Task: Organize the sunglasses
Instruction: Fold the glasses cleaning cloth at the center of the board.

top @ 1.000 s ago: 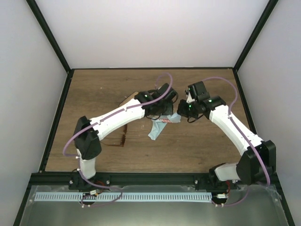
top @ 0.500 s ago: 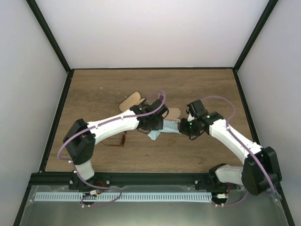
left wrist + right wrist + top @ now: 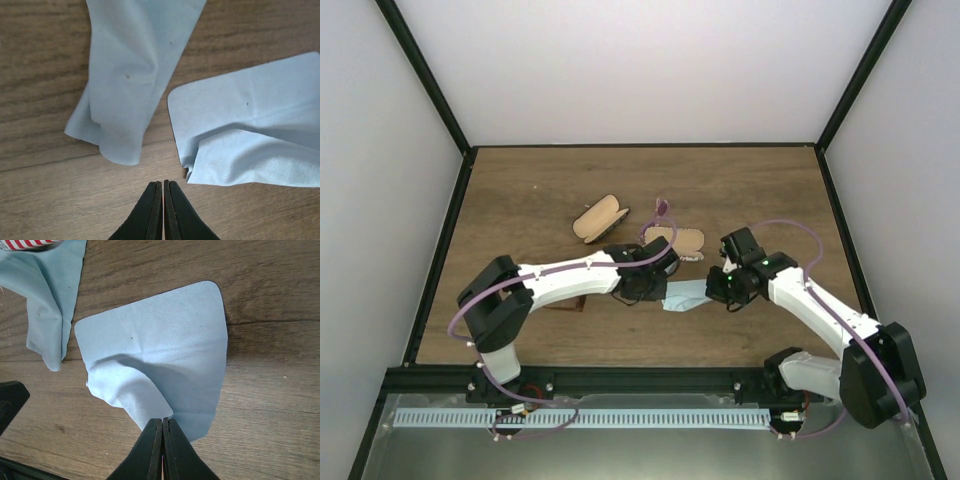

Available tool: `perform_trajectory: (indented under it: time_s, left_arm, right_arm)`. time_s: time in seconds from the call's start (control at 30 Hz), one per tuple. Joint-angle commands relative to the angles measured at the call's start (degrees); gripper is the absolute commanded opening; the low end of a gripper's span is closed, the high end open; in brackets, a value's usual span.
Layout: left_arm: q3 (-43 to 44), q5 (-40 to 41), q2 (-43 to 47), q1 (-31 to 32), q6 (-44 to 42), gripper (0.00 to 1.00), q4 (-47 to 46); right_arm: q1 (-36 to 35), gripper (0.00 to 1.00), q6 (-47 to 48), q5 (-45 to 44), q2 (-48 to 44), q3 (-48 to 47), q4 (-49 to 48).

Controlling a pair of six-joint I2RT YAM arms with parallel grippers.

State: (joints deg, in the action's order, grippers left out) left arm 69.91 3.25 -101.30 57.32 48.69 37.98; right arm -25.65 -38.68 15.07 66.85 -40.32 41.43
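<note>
Pinching a fold of the blue cloth (image 3: 165, 340), the right tool (image 3: 162, 421) is likely readying to shift it — the left tool (image 3: 163, 184), pressed together empty, is hovering beside it

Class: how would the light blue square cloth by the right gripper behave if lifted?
The light blue square cloth would probably hang limp: its raised corner folds over softly. Likely very light, as it lies thin and creased.

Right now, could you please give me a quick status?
Left gripper shut, empty. Right gripper shut on blue cloth. Sunglasses ungripped, partly under left arm. Second cloth nearby.
</note>
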Motion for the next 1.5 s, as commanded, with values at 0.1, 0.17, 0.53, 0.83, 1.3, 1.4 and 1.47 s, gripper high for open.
perform_trajectory:
  time_s: [0.1, 0.17, 0.53, 0.83, 1.3, 1.4, 1.47]
  left_arm:
    - [-0.5, -1.0, -1.1, 1.1, 1.3, 0.16, -2.5]
    - [-0.3, -0.6, -1.2, 1.1, 1.3, 0.33, -2.3]
    - [1.3, 0.5, -1.7, 0.9, 0.4, 0.78, -1.7]
    - [4.1, 0.8, -3.1, 0.3, -4.8, 0.90, -2.2]
    - [5.9, 0.8, -4.1, -1.7, -6.5, 0.83, -1.6]
    - [7.0, 1.1, -4.8, -1.8, -6.6, 0.75, -1.0]
    - [8.1, 1.4, -5.4, -1.9, -6.8, 0.66, -0.5]
  right_arm:
    - [-0.5, 0.01, -1.5, 0.1, -1.5, 2.4, -0.3]
    - [-0.5, 0.01, -1.7, 0.1, -0.6, 2.7, -0.2]
    - [-0.5, 0.01, -1.3, -3.9, 2.7, 0.9, 0.1]
    - [-0.4, 0.01, 0.0, -8.0, 3.2, -3.1, -0.5]
    - [-0.5, 0.03, 2.8, -7.1, 12.6, -6.1, 1.4]
    - [-0.5, 0.03, 3.2, -6.5, 11.3, -6.3, 2.7]
    - [-0.5, 0.03, 3.6, -5.4, 10.1, -6.0, 3.3]
